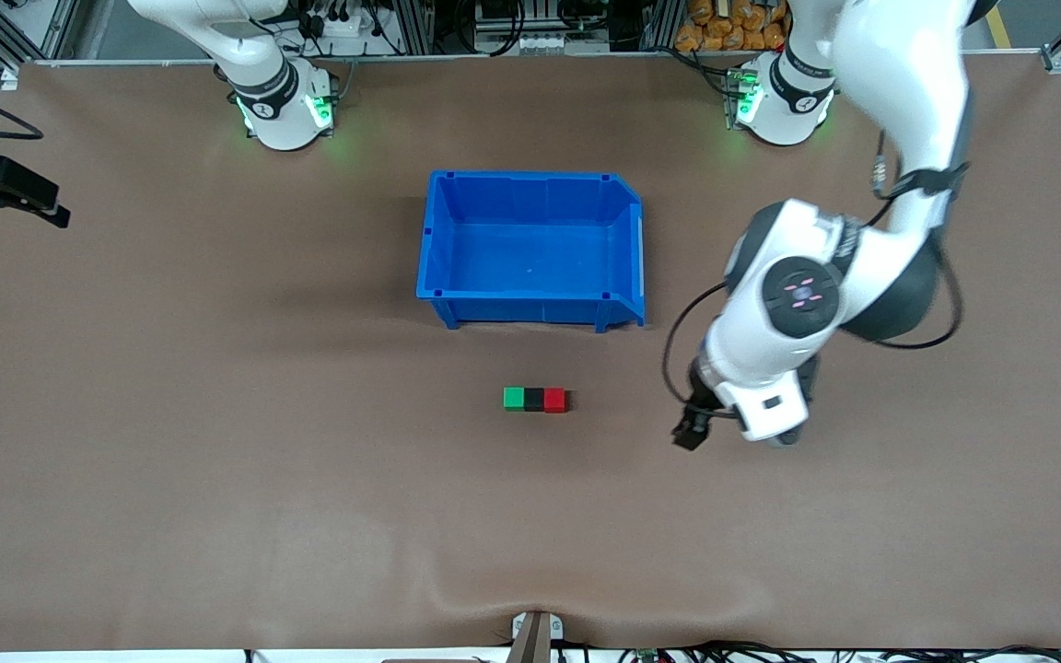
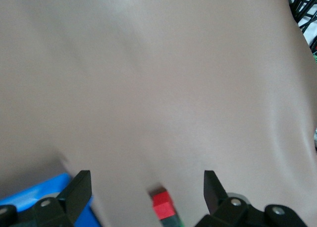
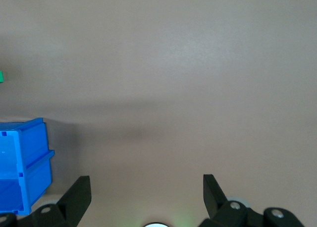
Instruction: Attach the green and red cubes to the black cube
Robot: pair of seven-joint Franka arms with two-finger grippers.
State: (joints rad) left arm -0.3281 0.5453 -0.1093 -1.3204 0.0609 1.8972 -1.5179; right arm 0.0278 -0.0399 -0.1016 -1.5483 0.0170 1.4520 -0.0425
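Observation:
The green cube (image 1: 514,398), the black cube (image 1: 534,399) and the red cube (image 1: 555,400) lie in one touching row on the brown table, black in the middle, nearer the front camera than the blue bin. My left gripper (image 1: 689,431) hangs open and empty beside the row, toward the left arm's end of the table. In the left wrist view the gripper (image 2: 146,187) is apart from the red cube (image 2: 162,205), which shows between its spread fingers. My right gripper (image 3: 146,187) is open and empty, waiting by its base, at the left edge of the front view. The green cube (image 3: 1,77) just shows at the right wrist view's edge.
An empty blue bin (image 1: 438,235) stands mid-table, farther from the front camera than the cubes; it also shows in both wrist views (image 2: 34,197) (image 3: 22,162). My right gripper (image 1: 1,189) juts in at the right arm's end of the table.

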